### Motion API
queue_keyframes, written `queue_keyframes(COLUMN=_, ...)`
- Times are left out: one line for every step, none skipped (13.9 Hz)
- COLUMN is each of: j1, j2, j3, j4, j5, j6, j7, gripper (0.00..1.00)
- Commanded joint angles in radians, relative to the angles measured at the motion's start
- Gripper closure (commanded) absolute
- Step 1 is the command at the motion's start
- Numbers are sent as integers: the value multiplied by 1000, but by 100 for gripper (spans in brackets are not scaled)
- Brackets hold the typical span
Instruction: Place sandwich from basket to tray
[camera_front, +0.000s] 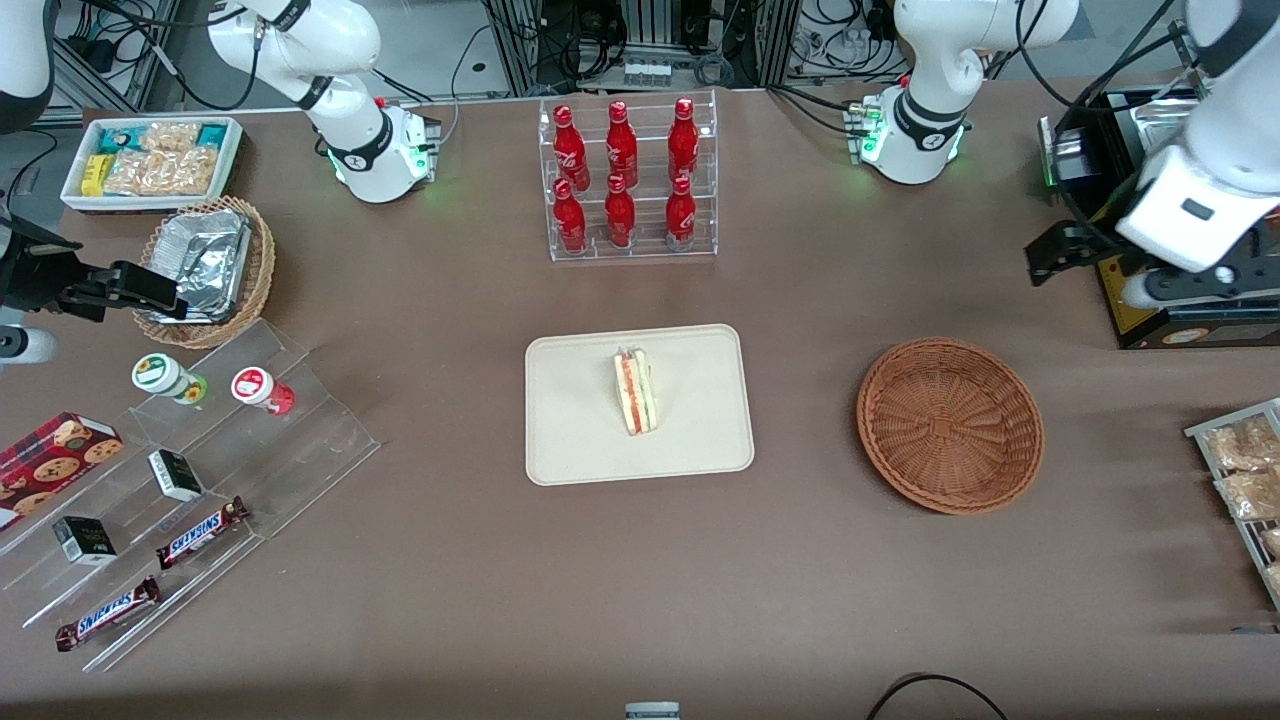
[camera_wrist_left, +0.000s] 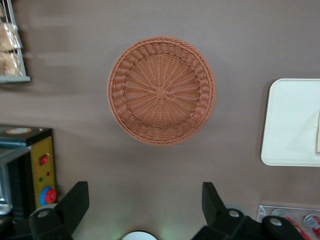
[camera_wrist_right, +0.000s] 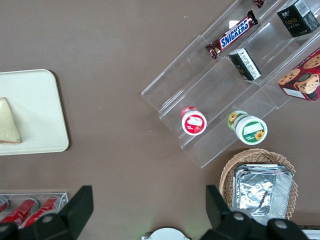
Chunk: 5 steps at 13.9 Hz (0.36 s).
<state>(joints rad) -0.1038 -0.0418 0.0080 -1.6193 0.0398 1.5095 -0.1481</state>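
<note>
The sandwich (camera_front: 636, 392), a pale wedge with red and green filling, stands on its edge in the middle of the cream tray (camera_front: 580, 430). The reddish-brown woven basket (camera_front: 950, 425) sits beside the tray toward the working arm's end, with nothing in it. My gripper (camera_front: 1050, 258) hangs high above the table, farther from the front camera than the basket and apart from it. In the left wrist view the gripper (camera_wrist_left: 145, 197) is open with bare table between its black fingers (camera_wrist_left: 75, 200), and the basket (camera_wrist_left: 161, 90) and a part of the tray (camera_wrist_left: 290, 125) show above it in the picture.
A clear rack of red bottles (camera_front: 628, 180) stands farther back than the tray. A black appliance with a yellow panel (camera_front: 1150, 300) sits under my arm. A wire rack of snack packets (camera_front: 1245, 480) lies at the working arm's end. Acrylic steps with snacks (camera_front: 190, 500) and a foil-lined basket (camera_front: 205, 265) lie toward the parked arm's end.
</note>
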Motion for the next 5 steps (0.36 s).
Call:
queue_keyframes(j1=56, j2=13, j3=-13, j4=44, j5=-11, j6=-28, j7=87, gripper=1)
queue_keyframes(j1=59, j2=17, j3=-13, j4=50, j5=-12, j6=-28, j7=90, gripper=1)
queue_keyframes(j1=59, j2=19, j3=-13, j4=50, j5=-12, j6=-28, j7=90, gripper=1)
queue_keyframes(j1=59, j2=19, j3=-13, j4=52, j5=-12, j6=-28, j7=90, gripper=1)
queue_keyframes(j1=59, j2=19, j3=-13, j4=52, j5=-12, j6=-28, j7=93, gripper=1)
